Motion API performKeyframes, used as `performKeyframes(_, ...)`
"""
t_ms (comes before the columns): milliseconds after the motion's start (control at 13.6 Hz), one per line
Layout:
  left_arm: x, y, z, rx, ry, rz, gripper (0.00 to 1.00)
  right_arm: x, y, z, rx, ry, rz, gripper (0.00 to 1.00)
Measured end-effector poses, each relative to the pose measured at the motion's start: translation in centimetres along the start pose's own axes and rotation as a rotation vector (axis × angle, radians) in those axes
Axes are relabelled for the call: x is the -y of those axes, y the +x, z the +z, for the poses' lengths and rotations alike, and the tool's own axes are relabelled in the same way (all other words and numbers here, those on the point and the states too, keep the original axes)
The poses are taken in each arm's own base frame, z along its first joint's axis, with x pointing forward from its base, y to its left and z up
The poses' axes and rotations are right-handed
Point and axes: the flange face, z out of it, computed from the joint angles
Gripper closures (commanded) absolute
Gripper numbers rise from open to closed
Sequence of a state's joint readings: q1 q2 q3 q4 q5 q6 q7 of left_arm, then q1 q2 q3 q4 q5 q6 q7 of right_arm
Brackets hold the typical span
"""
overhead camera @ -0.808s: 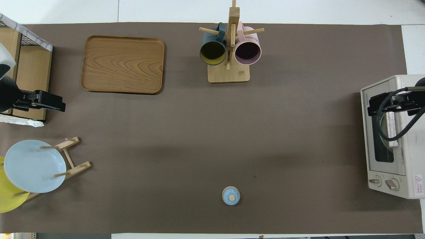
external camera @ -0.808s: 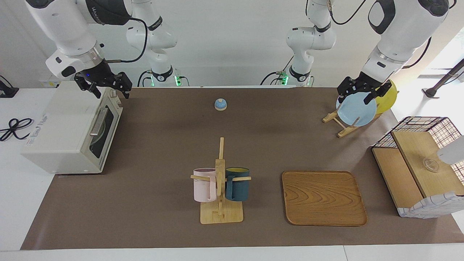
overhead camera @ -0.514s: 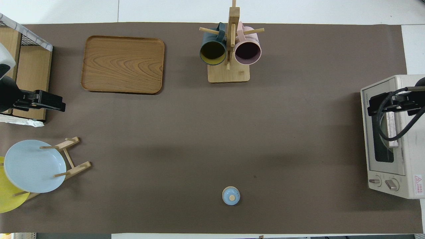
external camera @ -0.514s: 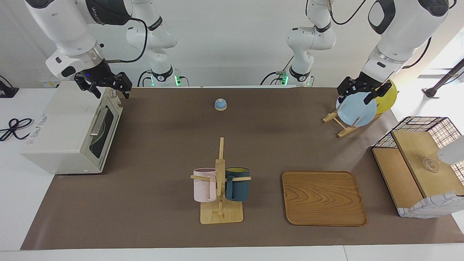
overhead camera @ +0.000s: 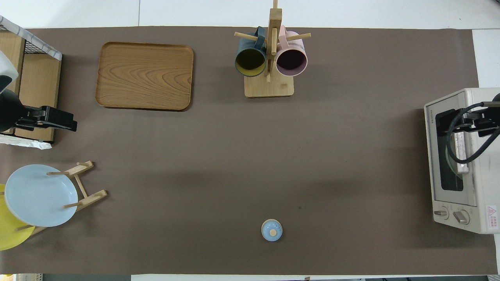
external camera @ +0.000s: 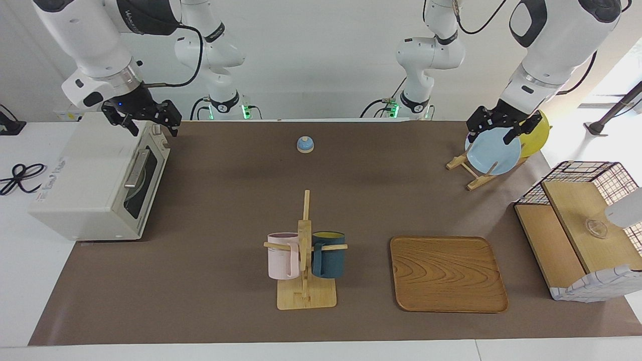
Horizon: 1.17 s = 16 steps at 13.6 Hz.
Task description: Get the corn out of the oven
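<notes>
Cream-white oven [external camera: 95, 178] stands shut, dark glass door.

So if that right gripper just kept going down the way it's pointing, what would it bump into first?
Probably the oven: the right gripper hangs over its top edge above the shut door, fingers pointing down. Depth is hard to judge, so it might instead reach the door handle.

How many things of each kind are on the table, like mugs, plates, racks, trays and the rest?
Mugs: 2, pink mug and dark blue mug
Plates: 2, light blue plate and yellow plate
Wooden racks: 2, mug rack and plate rack
Trays: 1, wooden tray
Ovens: 1, oven
Baskets: 1, wire basket
Small blue lids: 1, lid
Total: 10
</notes>
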State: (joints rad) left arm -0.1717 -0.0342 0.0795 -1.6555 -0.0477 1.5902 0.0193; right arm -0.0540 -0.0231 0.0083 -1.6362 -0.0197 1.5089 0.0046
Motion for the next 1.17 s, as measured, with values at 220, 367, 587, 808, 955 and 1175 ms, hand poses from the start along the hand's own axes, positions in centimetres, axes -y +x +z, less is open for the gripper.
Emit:
performKeyframes(220,0.0,0.0,0.0,0.0,0.0,0.0,0.0,-2.8,-0.2,2.8,-0.023,0.004,0.01,1.0)
performKeyframes(367,0.0,0.0,0.0,0.0,0.0,0.0,0.0,-4.5,-0.3,4.8,-0.057,-0.006,0.025,1.0)
performKeyframes(587,0.0,0.0,0.0,0.0,0.0,0.0,0.0,-5.0,-0.5,7.4,-0.074,-0.045,0.021,1.0)
performKeyframes(808,0.0,0.0,0.0,0.0,0.0,0.0,0.0,-6.8,-0.6,9.4,-0.077,-0.057,0.048,1.0)
performKeyframes(955,0.0,0.0,0.0,0.0,0.0,0.0,0.0,-8.0,-0.8,10.6,-0.06,-0.067,0.068,1.0)
performKeyframes(1175,0.0,0.0,0.0,0.0,0.0,0.0,0.0,-8.3,-0.9,11.3,-0.047,-0.068,0.115,1.0)
